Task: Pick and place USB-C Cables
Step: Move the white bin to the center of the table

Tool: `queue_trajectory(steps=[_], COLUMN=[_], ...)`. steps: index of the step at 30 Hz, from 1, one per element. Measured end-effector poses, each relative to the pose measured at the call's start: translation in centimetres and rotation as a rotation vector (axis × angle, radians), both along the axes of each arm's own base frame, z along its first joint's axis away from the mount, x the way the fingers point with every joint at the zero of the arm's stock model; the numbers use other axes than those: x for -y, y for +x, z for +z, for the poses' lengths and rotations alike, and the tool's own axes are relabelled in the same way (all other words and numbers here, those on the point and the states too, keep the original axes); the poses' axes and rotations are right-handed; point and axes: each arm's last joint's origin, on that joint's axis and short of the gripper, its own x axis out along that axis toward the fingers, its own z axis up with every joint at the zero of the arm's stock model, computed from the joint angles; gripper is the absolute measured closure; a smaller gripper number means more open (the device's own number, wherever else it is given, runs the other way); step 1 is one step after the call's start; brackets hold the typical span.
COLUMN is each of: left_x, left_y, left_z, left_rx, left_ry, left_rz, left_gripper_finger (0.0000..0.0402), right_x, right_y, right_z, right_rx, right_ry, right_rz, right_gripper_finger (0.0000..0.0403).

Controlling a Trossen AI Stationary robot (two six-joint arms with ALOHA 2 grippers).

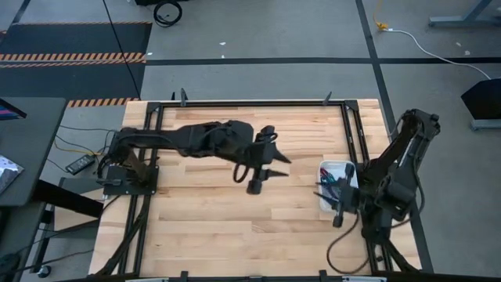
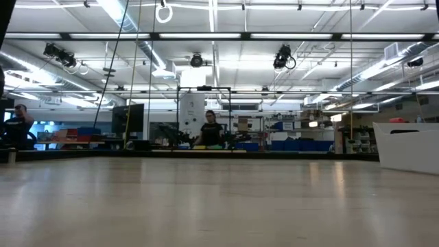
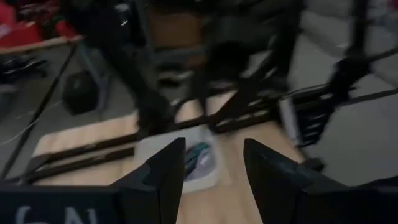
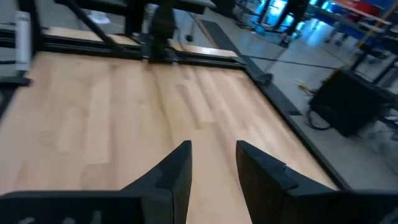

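The USB-C cables (image 1: pixel 335 185) lie bundled in a white tray (image 1: pixel 327 168) near the table's right edge. In the left wrist view the cables (image 3: pixel 200 155) show teal and purple strands inside the tray (image 3: pixel 155 148); the other colours I cannot make out. My left gripper (image 1: pixel 275 164) hangs open above the middle of the table, left of the tray, with its fingers (image 3: pixel 168 171) pointing toward it. My right gripper (image 1: pixel 337 217) is open at the tray's near side; its fingers (image 4: pixel 180 168) look over bare wood. Both grippers hold nothing.
Black frame rails (image 1: pixel 354 133) run along the table's edges. The wooden top (image 1: pixel 203 211) is bare in the middle and on the left. In the low view the tray's wall (image 2: pixel 408 147) stands at the right; people show in the room behind.
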Motion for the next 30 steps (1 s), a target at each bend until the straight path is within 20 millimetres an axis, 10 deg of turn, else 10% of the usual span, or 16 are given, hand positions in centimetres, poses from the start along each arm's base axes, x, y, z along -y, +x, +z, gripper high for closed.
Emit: queue_trajectory(steps=[12, 19, 30], left_x=[4.4, 5.8, 2.6], left_y=[-8.4, -12.4, -22.2], left_z=[2.2, -2.3, -7.5], left_rx=[-0.049, -0.002, 0.291], left_ry=[0.12, 0.104, -0.088], left_rz=[0.262, 0.31, 0.278], left_gripper_finger=[0.0294, 0.0327, 0.0347], right_x=[7.4, 10.3, 11.6], right_y=[4.1, 7.7, 1.3], right_z=[0.8, 1.9, 6.3], right_rx=[-0.326, -0.285, -0.037], right_ry=[0.137, 0.247, 0.328], right_rz=[-0.064, 0.134, 0.156], right_gripper_finger=[0.0275, 0.0276, 0.0276])
